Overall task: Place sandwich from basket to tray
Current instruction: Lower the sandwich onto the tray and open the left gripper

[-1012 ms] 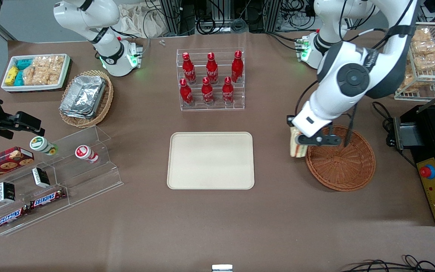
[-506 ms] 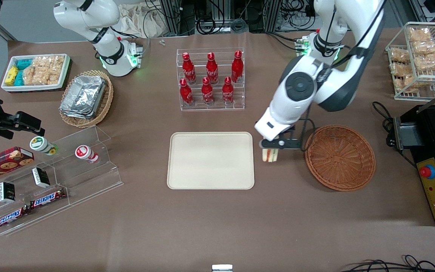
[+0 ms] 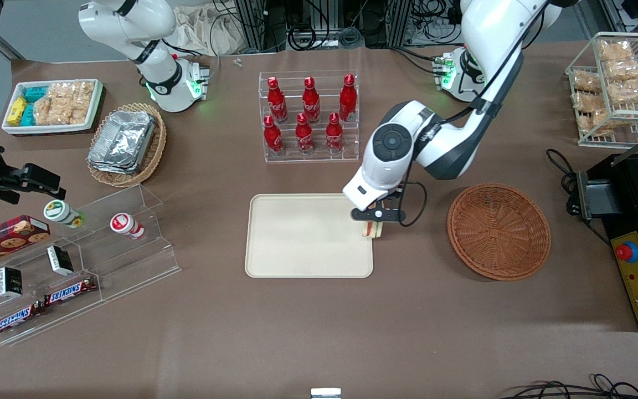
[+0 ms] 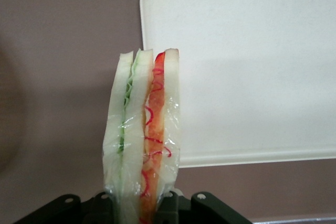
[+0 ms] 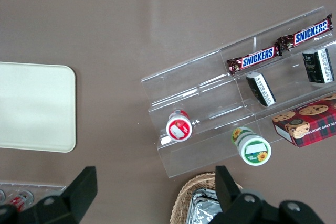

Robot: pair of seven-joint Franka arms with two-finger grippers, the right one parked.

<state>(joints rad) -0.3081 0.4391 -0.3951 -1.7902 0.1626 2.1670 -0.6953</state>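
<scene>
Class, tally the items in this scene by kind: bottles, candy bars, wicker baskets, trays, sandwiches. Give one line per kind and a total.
Red bottles: 6
Snickers bars: 2
Wicker baskets: 2
Trays, cream tray and white snack tray: 2
Wrapped sandwich, held in gripper above the cream tray's edge: 1
Total: 13

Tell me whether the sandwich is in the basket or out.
Out. The gripper holds the sandwich over the tray's edge; the basket is empty.

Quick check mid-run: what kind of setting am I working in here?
Likely a lab mock-up of a snack shop: cola bottles on a clear rack, Snickers bars, cable clutter. The gripper holds the sandwich over the tray edge.
</scene>
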